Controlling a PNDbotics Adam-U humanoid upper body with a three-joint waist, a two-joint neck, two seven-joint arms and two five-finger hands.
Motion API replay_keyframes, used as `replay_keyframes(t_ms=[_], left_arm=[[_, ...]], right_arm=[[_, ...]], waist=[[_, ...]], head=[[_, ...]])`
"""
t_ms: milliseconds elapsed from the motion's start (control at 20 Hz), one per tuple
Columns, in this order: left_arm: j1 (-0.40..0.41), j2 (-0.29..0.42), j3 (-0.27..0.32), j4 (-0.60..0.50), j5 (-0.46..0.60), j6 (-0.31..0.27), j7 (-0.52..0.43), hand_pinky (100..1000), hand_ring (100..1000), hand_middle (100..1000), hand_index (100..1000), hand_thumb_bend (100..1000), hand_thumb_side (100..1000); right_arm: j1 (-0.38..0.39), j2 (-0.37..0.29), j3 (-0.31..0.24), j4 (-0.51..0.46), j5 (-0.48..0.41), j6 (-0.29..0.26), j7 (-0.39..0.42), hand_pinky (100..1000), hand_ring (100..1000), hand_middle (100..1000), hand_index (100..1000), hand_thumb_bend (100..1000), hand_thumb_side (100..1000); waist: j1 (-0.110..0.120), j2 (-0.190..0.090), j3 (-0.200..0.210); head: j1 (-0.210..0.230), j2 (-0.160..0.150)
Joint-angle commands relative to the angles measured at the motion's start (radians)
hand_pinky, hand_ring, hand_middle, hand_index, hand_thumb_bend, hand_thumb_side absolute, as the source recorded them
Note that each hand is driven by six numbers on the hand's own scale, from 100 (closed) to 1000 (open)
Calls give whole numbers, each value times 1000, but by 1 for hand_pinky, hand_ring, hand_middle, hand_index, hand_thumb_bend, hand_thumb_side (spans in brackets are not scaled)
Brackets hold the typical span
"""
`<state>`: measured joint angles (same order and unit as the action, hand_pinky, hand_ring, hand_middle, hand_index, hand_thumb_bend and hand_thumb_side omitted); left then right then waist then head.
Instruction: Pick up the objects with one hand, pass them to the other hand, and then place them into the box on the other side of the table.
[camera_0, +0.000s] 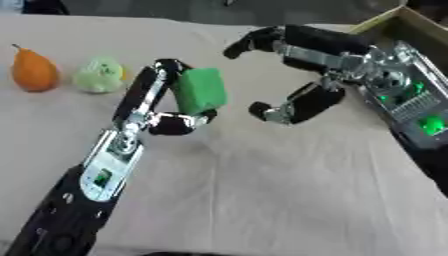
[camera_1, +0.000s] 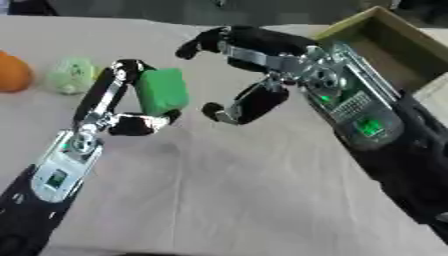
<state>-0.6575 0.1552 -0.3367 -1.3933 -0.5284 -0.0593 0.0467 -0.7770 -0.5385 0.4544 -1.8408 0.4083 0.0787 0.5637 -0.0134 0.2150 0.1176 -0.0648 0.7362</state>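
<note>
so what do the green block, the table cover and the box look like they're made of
Green block, pinched in the left hand: probably foam or sponge, judging by its matte surface and soft rounded edges. Table cover: cloth, pale beige, with faint creases and no shine. Box: likely cardboard, with thin flat tan walls and a dull finish.

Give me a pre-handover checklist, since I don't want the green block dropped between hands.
1. Left robot hand pinches the green rectangular foam block: ok.
2. Right robot hand open, fingers spread towards the block: ok.
3. Right fingers touching the block: not ok, a gap remains.
4. Block lifted off the beige tablecloth: ok.
5. Brown cardboard box on the right, open: ok.
6. Box contents: cannot tell.
</note>
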Motion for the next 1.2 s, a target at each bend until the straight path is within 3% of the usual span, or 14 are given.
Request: replay_keyframes(t_ms=[50, 900, 1200], left_arm=[[-19, -12, 13, -17, -1, -1, -5, 526, 495, 491, 510, 168, 100], [-27, -42, 7, -15, -29, -1, -29, 508, 479, 475, 509, 165, 100], [-32, -43, 3, -9, -86, 6, -61, 504, 478, 482, 510, 202, 100]], right_arm=[[-26, 4, -1, 12, 18, -2, -5, 1000, 967, 847, 925, 347, 100], [-55, 45, 19, 60, 168, -48, -108, 992, 951, 837, 893, 403, 100], [-66, 57, 29, 74, 209, -60, -120, 985, 947, 836, 887, 408, 100]], waist=[[0, -22, 2], [2, -23, 4], [2, -26, 1]], head=[[-4, 3], [-12, 3], [-15, 7]])
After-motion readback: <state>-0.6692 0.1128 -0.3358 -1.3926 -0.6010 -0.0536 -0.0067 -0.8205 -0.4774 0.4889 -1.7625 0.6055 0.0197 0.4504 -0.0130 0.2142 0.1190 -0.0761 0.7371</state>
